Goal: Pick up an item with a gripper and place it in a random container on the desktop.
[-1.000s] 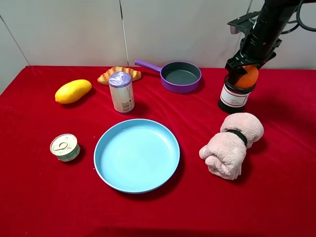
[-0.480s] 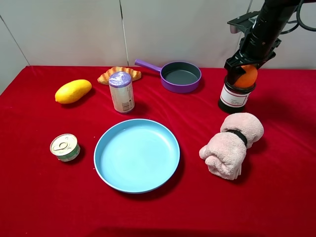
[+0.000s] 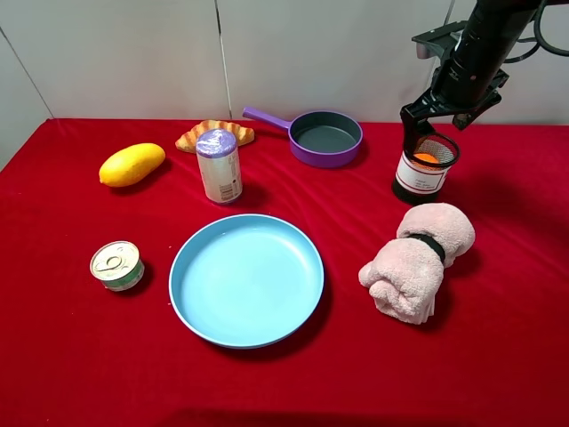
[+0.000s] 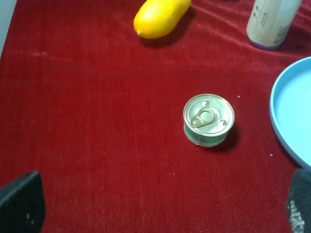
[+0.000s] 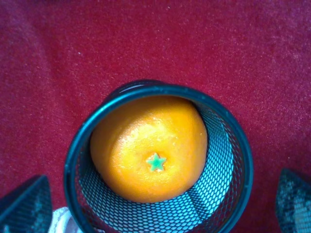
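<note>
Entry, for you at the controls. Landmark for all positions: the blue plate (image 3: pixel 246 278) at the middle of the red-cloth desktop (image 3: pixel 71 356).

Orange (image 5: pixel 149 147): it sits inside the black mesh cup (image 3: pixel 424 171), stem end up with the green star showing in the right wrist view. It fills most of the cup's width and leans toward one side of the wall. The cup stands upright on the cloth, behind and to the right of the plate, label facing the high camera.

Right gripper (image 3: pixel 432 124): directly over the cup mouth, fingers spread wide, one tip at either side of the rim. Nothing is between them; the orange lies below, apart from both fingers.

Left gripper (image 4: pixel 160 204): only the two dark fingertips (image 4: pixel 22 203) show at the edges of its wrist view, well apart, with nothing between them. You will not find it in the high view.

Other items:
- rolled pink towel (image 3: pixel 416 260) with a black band, just right of the plate
- small tin can (image 3: pixel 116 265), left of the plate
- yellow mango (image 3: pixel 132 165), behind and left
- wrapped white bottle (image 3: pixel 219 165), upright behind the plate
- purple pan (image 3: pixel 326 138), farther behind the plate, handle pointing left
- pastry-like piece (image 3: pixel 214 133), behind the bottle
</note>
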Action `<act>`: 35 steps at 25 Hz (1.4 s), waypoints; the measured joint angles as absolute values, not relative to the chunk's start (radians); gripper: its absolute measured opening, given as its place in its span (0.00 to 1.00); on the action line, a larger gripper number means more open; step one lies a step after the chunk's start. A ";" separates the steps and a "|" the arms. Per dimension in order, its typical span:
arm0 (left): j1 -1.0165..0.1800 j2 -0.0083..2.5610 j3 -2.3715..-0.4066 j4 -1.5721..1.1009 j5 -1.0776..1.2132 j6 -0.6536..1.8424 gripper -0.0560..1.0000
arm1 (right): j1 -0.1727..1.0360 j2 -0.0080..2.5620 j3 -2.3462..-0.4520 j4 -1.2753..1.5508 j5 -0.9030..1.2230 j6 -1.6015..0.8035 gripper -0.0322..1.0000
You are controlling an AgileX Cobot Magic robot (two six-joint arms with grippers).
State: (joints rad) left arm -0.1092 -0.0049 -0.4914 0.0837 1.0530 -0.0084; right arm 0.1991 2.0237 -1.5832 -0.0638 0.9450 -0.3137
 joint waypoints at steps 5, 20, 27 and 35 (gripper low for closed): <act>-0.109 -0.005 -0.491 0.084 1.053 -0.008 1.00 | 0.199 2.024 -1.583 -0.057 0.945 -0.309 0.70; -0.109 -0.005 -0.491 0.084 1.053 -0.008 1.00 | 0.199 1.978 -1.583 -0.052 0.967 -0.280 0.70; -0.109 -0.005 -0.491 0.084 1.053 -0.008 1.00 | 0.199 1.882 -1.583 -0.052 1.019 -0.264 0.70; -0.109 -0.005 -0.491 0.084 1.053 -0.008 1.00 | 0.201 1.791 -1.583 -0.027 1.158 -0.174 0.70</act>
State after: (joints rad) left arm -0.1092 -0.0049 -0.4914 0.0837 1.0530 -0.0084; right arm 0.2013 1.7906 -1.5832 -0.0271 1.1585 -0.1736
